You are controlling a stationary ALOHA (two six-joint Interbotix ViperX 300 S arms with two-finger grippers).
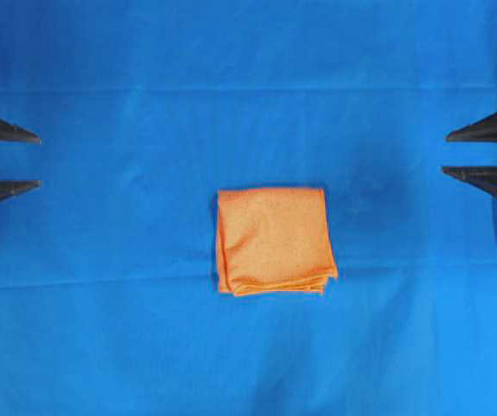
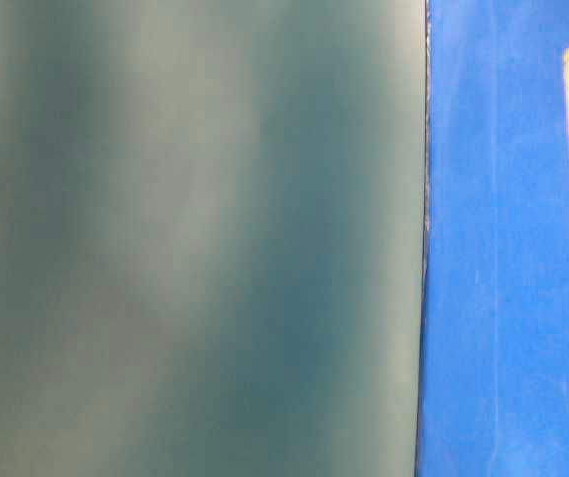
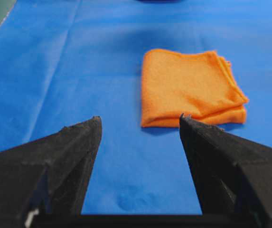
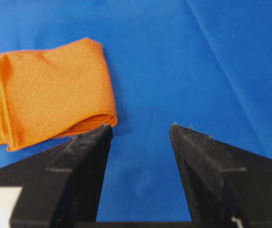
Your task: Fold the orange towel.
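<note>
The orange towel [image 1: 274,241] lies folded into a small thick square in the middle of the blue table covering [image 1: 127,329], its stacked edges along the near side. It also shows in the left wrist view as the towel [image 3: 190,88] and in the right wrist view as the towel [image 4: 50,90]. My left gripper [image 1: 38,160] rests open at the far left edge, well away from the cloth. Open too, my right gripper [image 1: 446,153] sits at the far right edge. Nothing lies between either pair of fingers, as the left gripper [image 3: 140,123] and the right gripper [image 4: 140,128] show over bare blue covering.
The blue covering spreads over the whole table with faint creases. The table-level view is mostly filled by a blurred grey-green surface [image 2: 195,238], with a strip of blue covering [image 2: 502,298] at the right.
</note>
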